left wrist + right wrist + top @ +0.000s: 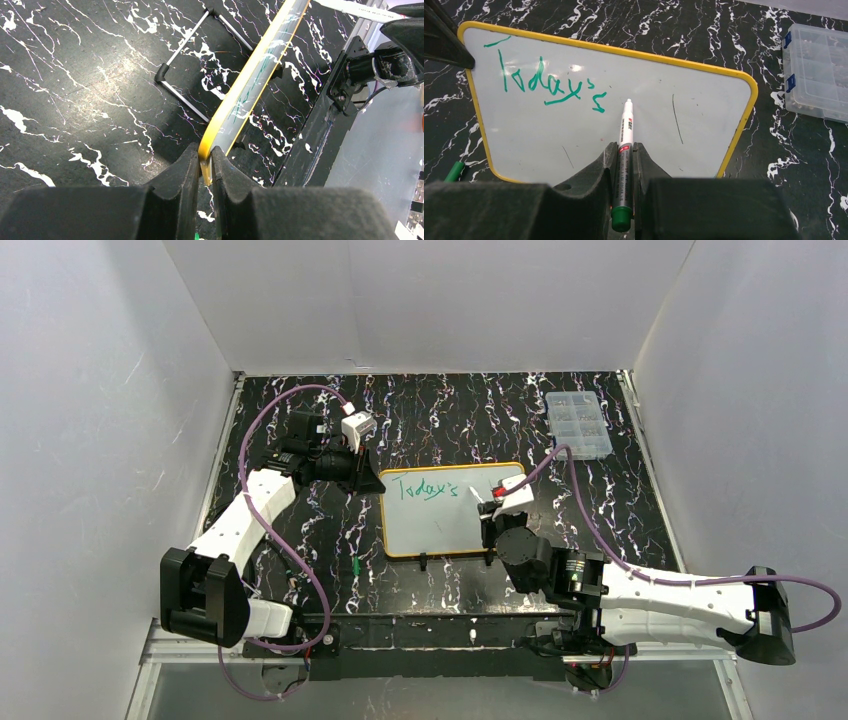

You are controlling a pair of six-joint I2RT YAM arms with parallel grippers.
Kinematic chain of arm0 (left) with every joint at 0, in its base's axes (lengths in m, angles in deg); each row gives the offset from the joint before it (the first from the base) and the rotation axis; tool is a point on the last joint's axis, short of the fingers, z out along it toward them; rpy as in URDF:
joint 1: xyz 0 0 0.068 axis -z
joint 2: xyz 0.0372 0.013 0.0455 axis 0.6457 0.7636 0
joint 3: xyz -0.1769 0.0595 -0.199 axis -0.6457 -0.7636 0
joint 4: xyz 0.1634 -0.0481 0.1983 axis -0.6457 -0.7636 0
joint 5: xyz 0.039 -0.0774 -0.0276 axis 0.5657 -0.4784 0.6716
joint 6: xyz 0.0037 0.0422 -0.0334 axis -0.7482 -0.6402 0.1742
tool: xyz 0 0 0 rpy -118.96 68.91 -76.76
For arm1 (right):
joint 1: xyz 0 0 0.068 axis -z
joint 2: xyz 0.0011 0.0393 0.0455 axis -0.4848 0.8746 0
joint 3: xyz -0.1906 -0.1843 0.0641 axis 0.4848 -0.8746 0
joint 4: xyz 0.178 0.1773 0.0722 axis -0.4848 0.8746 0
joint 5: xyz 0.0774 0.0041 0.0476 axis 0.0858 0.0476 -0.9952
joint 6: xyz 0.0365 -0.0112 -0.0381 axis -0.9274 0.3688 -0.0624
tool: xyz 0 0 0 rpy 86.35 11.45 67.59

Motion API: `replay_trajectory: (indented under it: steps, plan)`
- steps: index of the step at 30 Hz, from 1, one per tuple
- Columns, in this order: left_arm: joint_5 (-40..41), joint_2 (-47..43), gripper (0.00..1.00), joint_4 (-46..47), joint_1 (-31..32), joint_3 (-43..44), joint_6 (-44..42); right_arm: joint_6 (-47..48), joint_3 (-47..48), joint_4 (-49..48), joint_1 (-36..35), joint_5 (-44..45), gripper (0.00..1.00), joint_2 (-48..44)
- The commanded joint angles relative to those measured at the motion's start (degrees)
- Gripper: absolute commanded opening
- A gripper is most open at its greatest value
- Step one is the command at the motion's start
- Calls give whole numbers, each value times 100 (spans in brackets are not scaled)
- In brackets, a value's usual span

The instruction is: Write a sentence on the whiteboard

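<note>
Right wrist: R hand [624,165] grips marker [626,131] over whiteboard [704,100].

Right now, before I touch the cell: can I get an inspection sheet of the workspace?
Surface: black, white-veined table.
Job's things: whiteboard, "Today's" and a lone "s" written in green; marker, uncapped, tip pointing at the board.
Clutter: clear compartment box at the far right; small green cap off the board's near-left corner.
Grippers: left gripper shut on the whiteboard's frame; right gripper shut on the marker.
Cables: purple cable looping off each arm.
Surroundings: white walls on three sides.
</note>
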Motion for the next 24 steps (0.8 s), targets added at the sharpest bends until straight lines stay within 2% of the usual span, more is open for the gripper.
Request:
replay_trajectory:
  steps: [1,11,24]
  plan:
    - [80,-214,0,39,-38,10,-64,-216,102,163,5,285,1,-58]
    - [80,-215,0,39,-42,8,-64,-258,114,235,5,487,1,28]
    - [45,-225,0,39,-39,-4,-73,137,63,-224,5,441,1,138]
